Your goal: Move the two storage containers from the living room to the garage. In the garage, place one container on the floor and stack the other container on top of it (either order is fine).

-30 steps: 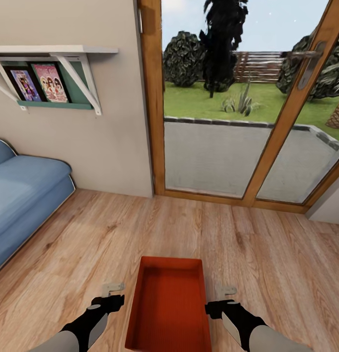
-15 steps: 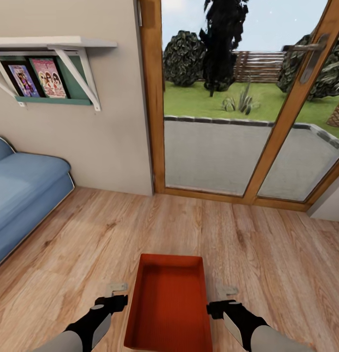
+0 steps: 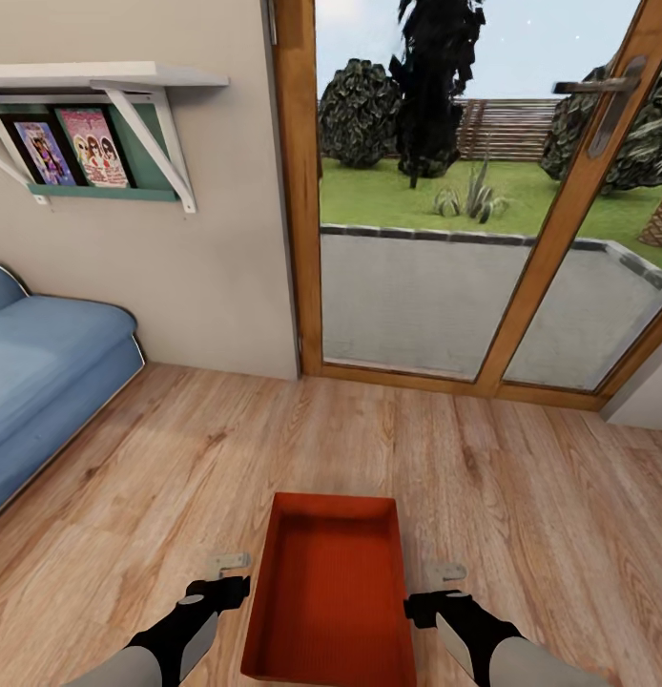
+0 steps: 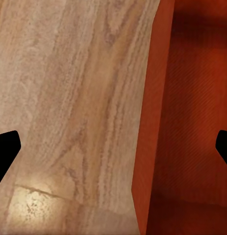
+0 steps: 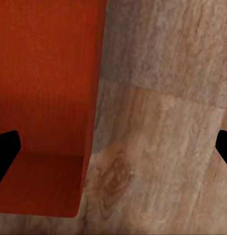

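head view: orange-red ribbed container (image 3: 331,596) between spread left gripper (image 3: 228,563), right gripper (image 3: 444,572).

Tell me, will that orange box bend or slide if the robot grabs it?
The storage container has thin walls, so it might flex a little when squeezed. It's empty, so probably light. Its flat bottom on the smooth wood floor could let it slide if pushed.
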